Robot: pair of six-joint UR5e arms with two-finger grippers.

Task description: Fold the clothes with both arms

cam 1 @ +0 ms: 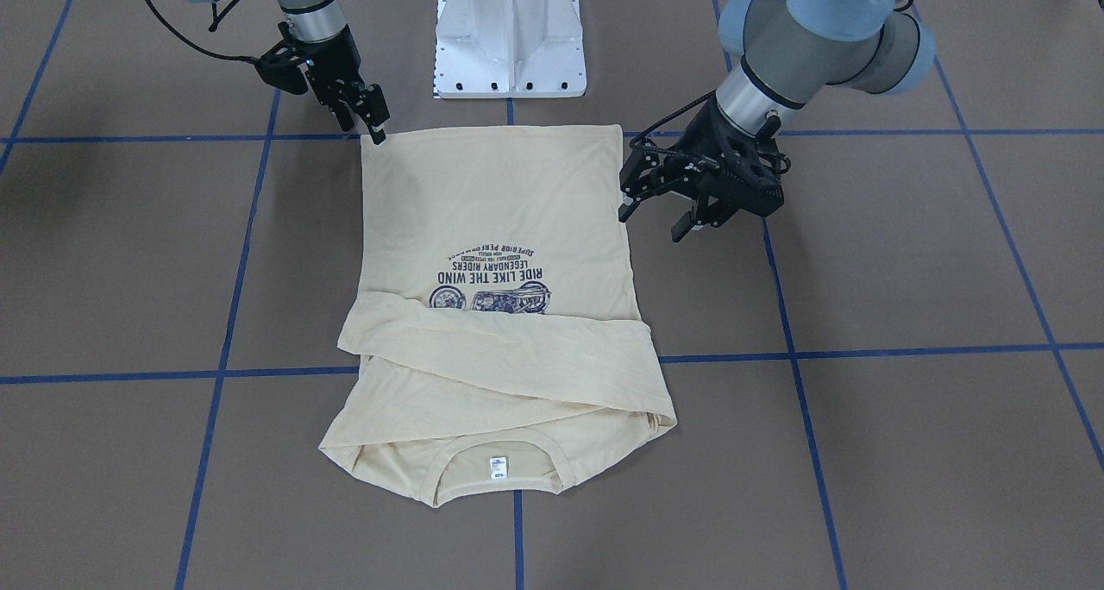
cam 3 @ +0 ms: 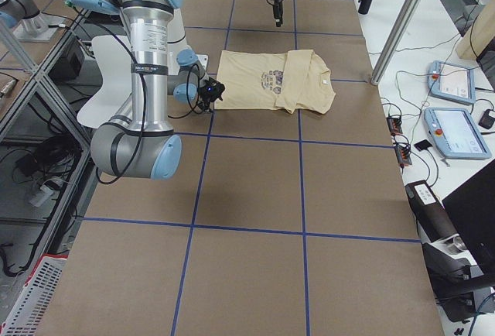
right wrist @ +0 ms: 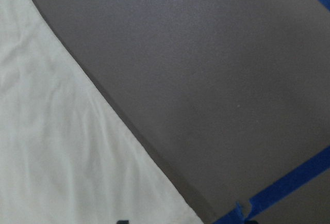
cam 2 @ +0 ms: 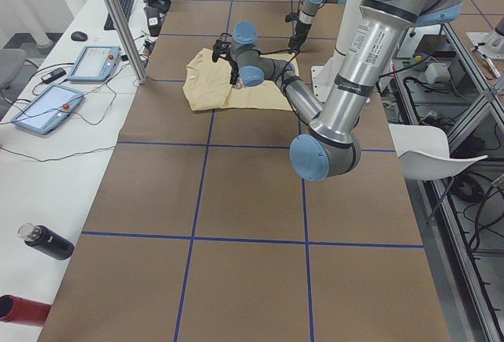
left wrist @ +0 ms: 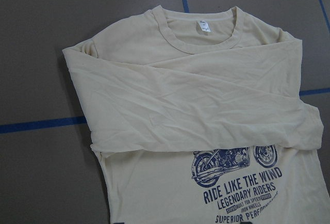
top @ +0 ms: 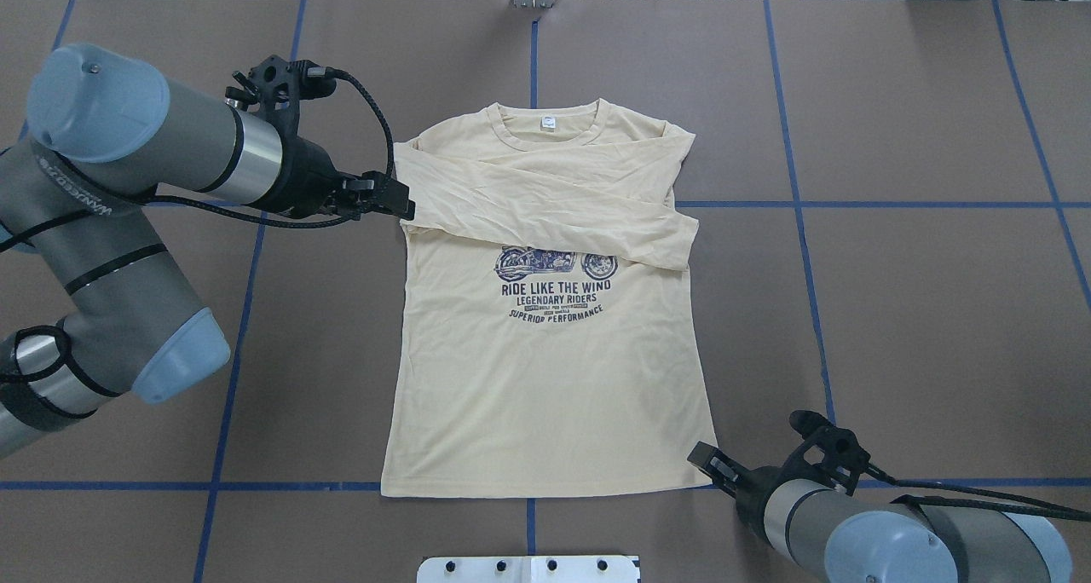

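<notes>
The cream-yellow shirt point(cam 1: 492, 202) lies flat, print side up, on the brown table point(top: 895, 310). Both sleeves are folded across the chest, just above the motorcycle print point(top: 554, 263). The neck label point(top: 547, 124) is at the far end. My left gripper point(cam 1: 653, 217) is open and empty, and hovers beside the shirt's edge near the folded sleeve point(top: 443, 199). Its wrist view looks down on the collar and sleeves point(left wrist: 196, 105). My right gripper point(cam 1: 373, 128) appears open, with its tips down at the hem corner point(top: 703, 472). Its wrist view shows the shirt's edge point(right wrist: 51, 146) up close.
The white pedestal base point(cam 1: 509, 38) stands just behind the hem. Blue tape lines point(top: 852, 204) cross the table. A side bench with tablets point(cam 2: 94, 62), a metal pole point(cam 2: 118, 19) and bottles point(cam 2: 47, 241) runs along the far side.
</notes>
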